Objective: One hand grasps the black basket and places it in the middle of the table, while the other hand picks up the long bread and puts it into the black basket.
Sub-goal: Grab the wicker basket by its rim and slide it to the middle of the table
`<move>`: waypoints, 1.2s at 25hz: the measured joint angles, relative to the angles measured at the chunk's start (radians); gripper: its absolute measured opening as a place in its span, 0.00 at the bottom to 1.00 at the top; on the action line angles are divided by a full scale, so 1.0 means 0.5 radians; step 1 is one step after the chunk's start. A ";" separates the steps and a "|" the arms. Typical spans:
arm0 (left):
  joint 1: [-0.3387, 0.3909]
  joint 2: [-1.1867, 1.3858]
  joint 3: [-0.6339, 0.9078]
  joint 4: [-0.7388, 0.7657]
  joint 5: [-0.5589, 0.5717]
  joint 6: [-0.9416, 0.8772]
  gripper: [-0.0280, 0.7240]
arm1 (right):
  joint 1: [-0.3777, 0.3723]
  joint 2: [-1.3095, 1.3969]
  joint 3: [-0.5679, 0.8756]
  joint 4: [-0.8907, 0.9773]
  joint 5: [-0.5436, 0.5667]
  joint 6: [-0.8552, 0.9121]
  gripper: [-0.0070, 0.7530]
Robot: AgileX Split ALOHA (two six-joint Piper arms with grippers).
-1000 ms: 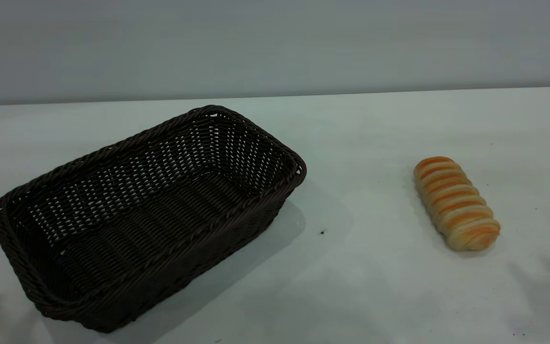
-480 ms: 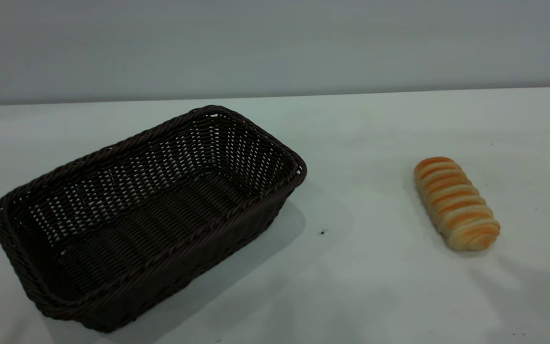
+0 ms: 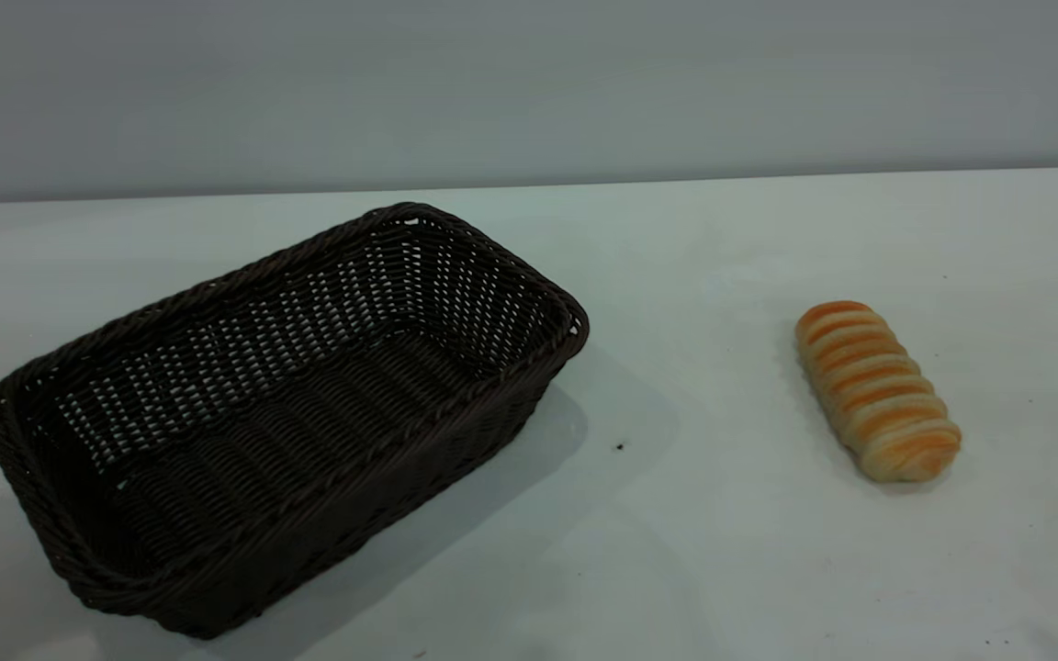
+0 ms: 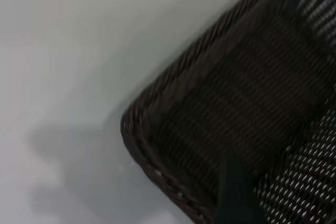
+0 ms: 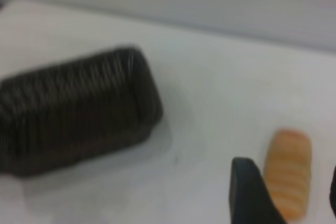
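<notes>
Right claw [image 5: 287, 195] open high and short of long bread [image 3: 876, 390] (orange-and-cream ridges) — untouched.

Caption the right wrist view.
Right gripper open well back from the bread, basket beyond on the table.

Dark woven basket and striped bun on the white counter

The large rectangular brown-black wicker basket [image 3: 286, 418] stands upright and empty, set diagonally toward the counter's [image 3: 694, 542] left edge; the small oblong orange-and-cream ridged bread [image 3: 876, 390] lies flat, ridges up, well apart toward the right edge.
</notes>
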 joint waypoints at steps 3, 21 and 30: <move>0.000 0.146 0.000 -0.051 0.011 -0.002 0.73 | 0.000 -0.093 0.000 -0.243 0.111 0.223 0.48; 0.018 0.371 0.000 0.405 0.114 -1.089 0.73 | 0.000 -0.159 0.000 -0.362 0.197 0.337 0.48; 0.018 0.507 0.000 0.831 0.181 -1.595 0.73 | 0.000 -0.161 0.000 -0.341 0.198 0.337 0.48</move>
